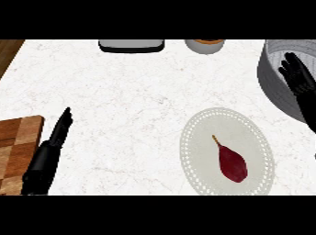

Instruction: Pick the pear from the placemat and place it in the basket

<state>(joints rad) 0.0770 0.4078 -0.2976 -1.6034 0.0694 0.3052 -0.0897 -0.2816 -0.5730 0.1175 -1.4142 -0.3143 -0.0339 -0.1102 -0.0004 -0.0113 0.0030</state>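
Bright, even overhead light, faint shadows

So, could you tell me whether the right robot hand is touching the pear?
Apart. The head view shows the right robot hand over the basket, with bare placemat and counter lying between it and the pear.

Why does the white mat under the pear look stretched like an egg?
In the head view, the placemat shows taller than wide, likely the view's stretch; the pear on it looks long and thin too; light on the counter is even, with no glare or strong shadow.
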